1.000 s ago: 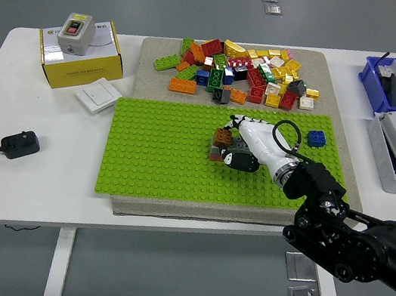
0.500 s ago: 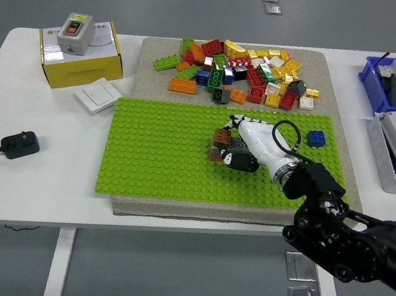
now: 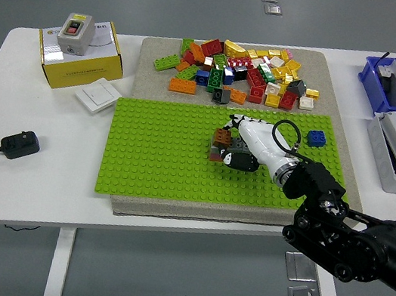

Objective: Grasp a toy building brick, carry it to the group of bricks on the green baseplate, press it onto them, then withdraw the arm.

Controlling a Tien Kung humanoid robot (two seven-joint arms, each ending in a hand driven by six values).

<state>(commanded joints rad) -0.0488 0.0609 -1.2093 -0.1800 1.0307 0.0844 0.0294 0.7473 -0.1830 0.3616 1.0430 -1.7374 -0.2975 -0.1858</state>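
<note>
At the centre of the frame the right robot hand (image 3: 249,142) rests on the small stack of bricks (image 3: 220,146) on the green baseplate (image 3: 158,156), fingers curled over a brown brick (image 3: 222,138) atop it. Loose bricks (image 3: 242,71) lie in the upper middle of the counter (image 3: 24,179).

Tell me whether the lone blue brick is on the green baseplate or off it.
On it: the blue brick sits on the green baseplate near its far right corner.
</note>
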